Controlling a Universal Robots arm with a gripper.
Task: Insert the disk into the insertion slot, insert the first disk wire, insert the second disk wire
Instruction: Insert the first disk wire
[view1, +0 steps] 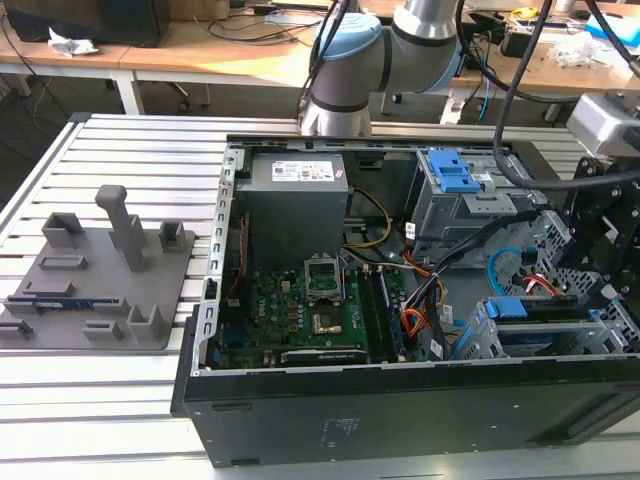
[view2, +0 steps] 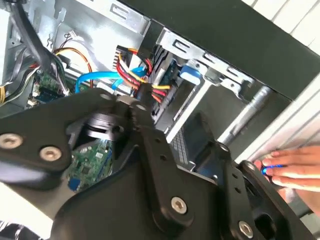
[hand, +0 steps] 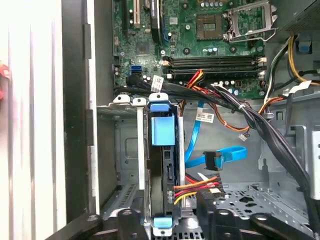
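Okay, black blue-tabbed hard disk sits in grey perforated metal cage; gripper at red-orange wire bundle, can't tell its grip. I'd push it in square, clear of light-blue cable.

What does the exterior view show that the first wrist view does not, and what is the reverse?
The exterior view adds the grey fixture tray beside the computer and the robot arm beyond it. The first wrist view adds the plug of the light-blue cable, lying apart from the disk. Both show the motherboard, the disk in its grey cage and that cable.
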